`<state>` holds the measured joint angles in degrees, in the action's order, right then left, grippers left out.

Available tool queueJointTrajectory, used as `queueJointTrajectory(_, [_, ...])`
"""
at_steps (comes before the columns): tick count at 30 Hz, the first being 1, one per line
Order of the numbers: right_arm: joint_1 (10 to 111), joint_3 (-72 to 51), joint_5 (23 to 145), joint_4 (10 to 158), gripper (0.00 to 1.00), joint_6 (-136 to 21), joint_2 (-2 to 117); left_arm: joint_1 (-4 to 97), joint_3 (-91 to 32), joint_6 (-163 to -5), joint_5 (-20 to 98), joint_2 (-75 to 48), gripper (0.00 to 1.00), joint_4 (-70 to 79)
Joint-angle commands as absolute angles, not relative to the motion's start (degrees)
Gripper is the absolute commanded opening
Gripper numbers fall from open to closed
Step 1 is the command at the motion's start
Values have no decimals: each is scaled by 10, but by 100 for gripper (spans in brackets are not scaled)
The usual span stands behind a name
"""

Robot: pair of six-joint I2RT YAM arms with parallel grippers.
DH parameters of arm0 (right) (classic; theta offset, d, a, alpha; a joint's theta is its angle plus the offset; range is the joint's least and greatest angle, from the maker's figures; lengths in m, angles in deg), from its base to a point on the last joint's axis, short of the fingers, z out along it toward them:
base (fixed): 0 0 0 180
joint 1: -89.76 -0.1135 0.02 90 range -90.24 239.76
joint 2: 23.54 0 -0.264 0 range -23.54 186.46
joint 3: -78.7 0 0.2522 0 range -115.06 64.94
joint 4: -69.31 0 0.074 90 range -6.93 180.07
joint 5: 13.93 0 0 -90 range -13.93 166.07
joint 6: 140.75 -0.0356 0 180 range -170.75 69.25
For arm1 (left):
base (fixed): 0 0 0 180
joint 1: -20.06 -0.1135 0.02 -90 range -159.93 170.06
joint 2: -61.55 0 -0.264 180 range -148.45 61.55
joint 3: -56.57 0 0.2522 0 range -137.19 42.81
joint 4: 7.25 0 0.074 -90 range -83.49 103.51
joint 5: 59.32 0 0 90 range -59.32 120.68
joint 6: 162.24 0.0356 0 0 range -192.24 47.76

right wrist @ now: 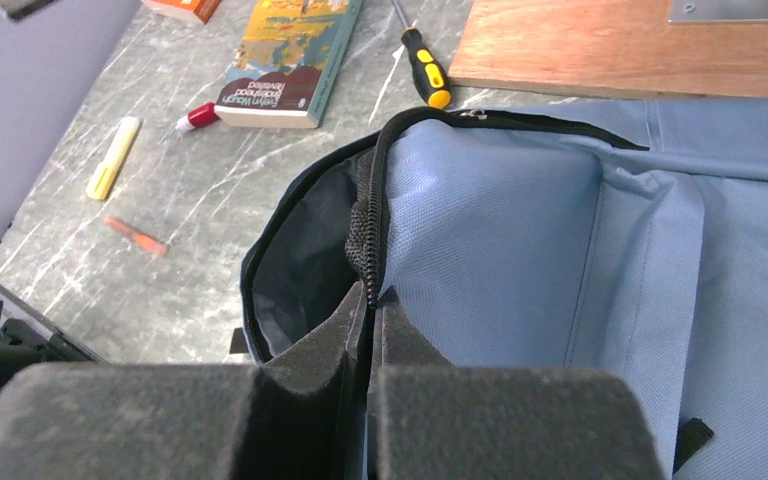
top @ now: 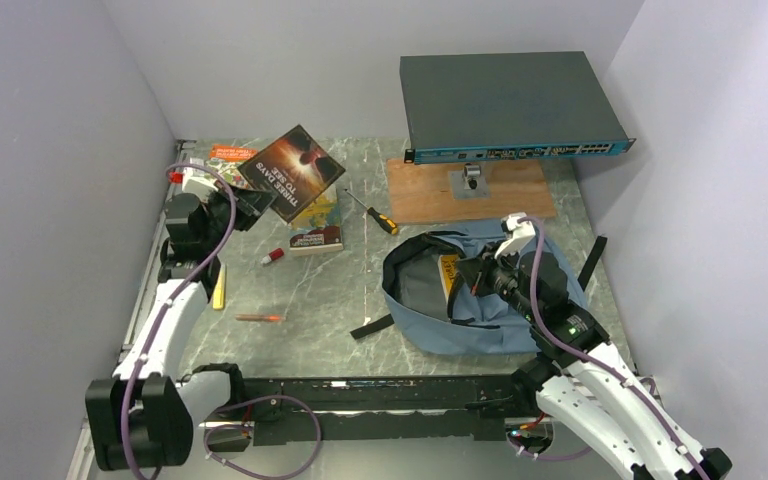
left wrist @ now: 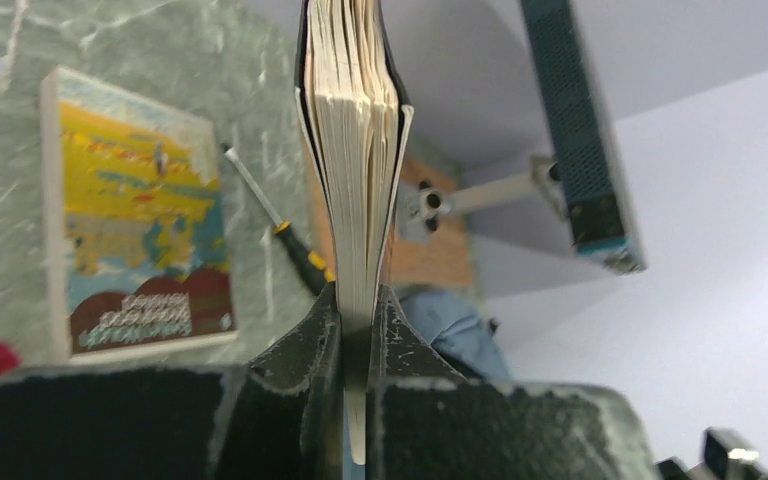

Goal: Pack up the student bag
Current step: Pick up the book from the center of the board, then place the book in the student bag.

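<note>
The student bag point(top: 460, 330), blue-grey with black zipper trim, lies open on the right of the table. My right gripper point(top: 482, 272) is shut on its zipper edge and holds the mouth up. The wrist view shows that gripper point(right wrist: 372, 300) pinching the black zipper of the bag point(right wrist: 520, 230). My left gripper point(top: 250, 205) is shut on a dark-covered book point(top: 295, 172) lifted above the table's back left. In the left wrist view the left gripper point(left wrist: 358, 305) clamps the book point(left wrist: 355, 150) by its page edge. A yellow item point(top: 450, 272) shows inside the bag.
A yellow-and-teal paperback point(top: 318, 228) lies mid-table, an orange book point(top: 232, 155) at the back left. A screwdriver point(top: 375, 215), red-capped marker point(top: 273, 256), yellow highlighter point(top: 219, 288) and orange pen point(top: 260, 317) are scattered about. A wooden board point(top: 470, 190) carries a network switch point(top: 510, 105).
</note>
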<state>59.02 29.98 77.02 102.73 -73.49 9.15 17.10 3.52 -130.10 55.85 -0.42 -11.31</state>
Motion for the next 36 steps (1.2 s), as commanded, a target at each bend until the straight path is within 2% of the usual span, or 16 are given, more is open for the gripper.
queueJointTrajectory(1, [591, 287, 720, 991, 0, -741, 71, 171, -13, -1133, 594, 57, 0, 49])
queueJointTrajectory(8, [591, 265, 563, 1021, 0, -753, 27, 174, -68, -1055, 638, 89, 0, 157])
queueJointTrajectory(11, [591, 243, 540, 1032, 0, -734, 35, 179, -92, -1041, 678, 88, 0, 178])
queueJointTrajectory(15, [591, 229, 583, 1023, 0, -706, 55, 197, -118, -1028, 729, 73, 0, 212])
queueJointTrajectory(18, [591, 240, 662, 1001, 0, -696, 60, 252, -137, -1005, 752, 61, 0, 251])
queueJointTrajectory(22, [591, 261, 704, 979, 0, -709, 54, 312, -131, -1007, 784, 48, 0, 260])
queueJointTrajectory(28, [591, 264, 779, 954, 0, -701, 57, 369, -44, -1153, 847, 19, 0, 117])
queueJointTrajectory(36, [591, 285, 822, 936, 0, -704, 52, 390, 26, -1332, 888, -52, 0, 26])
